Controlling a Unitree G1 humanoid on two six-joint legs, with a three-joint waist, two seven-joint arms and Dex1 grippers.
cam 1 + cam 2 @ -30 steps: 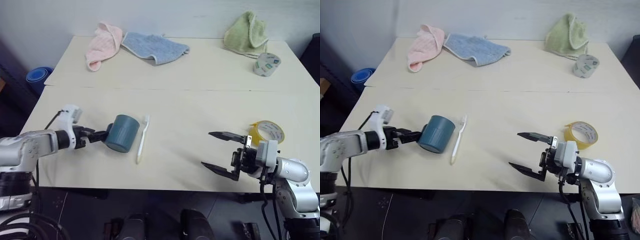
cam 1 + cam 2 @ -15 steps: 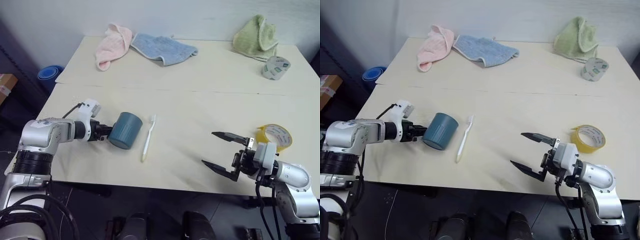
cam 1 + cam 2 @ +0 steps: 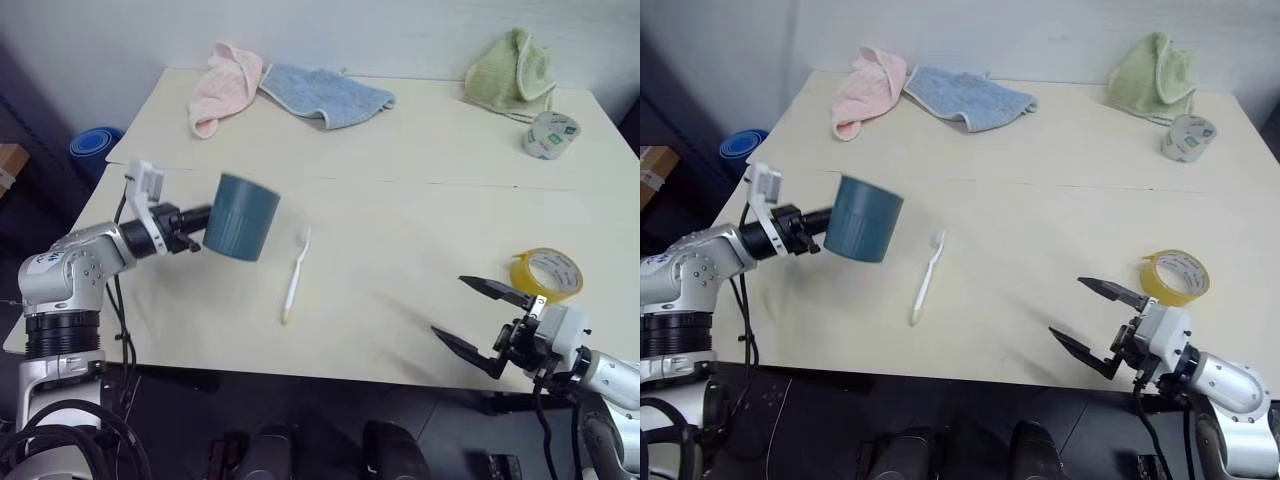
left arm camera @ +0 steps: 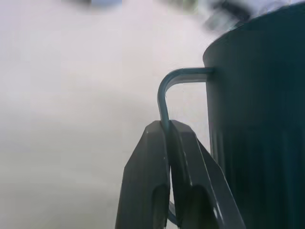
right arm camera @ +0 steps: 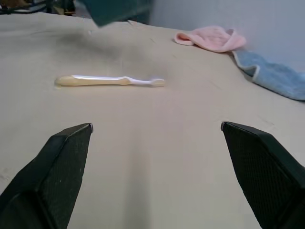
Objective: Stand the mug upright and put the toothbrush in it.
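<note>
Pale and wide, the tabletop runs away from us toward a grey wall. Nearest us, at the front edge on our right, the right tool hangs with its two black fingers spread wide and nothing between them; it has drifted a little outward and now sits well apart from the toothbrush. Just beyond it lies a yellow tape roll, flat on the surface.

On our left is the real change. A moment ago the mug lay on its side on the tabletop with the left tool open at its handle. Now the fingers have pinched shut on that thin handle — the left wrist view shows them squeezed tight around it — and the arm has lifted, so the mug hangs above the surface, still tipped well over, over the spot just left of the toothbrush. The toothbrush has not moved: it lies flat, bristle end pointing away from us, pale handle end toward us.

We judge the righting step about half done — the mug is gripped and lifted, but not yet set down on its base. The grip is only on the handle, so it may swing as it comes down.

Farther back lie a grey tape roll, a green cloth, a blue cloth and a pink cloth.
</note>
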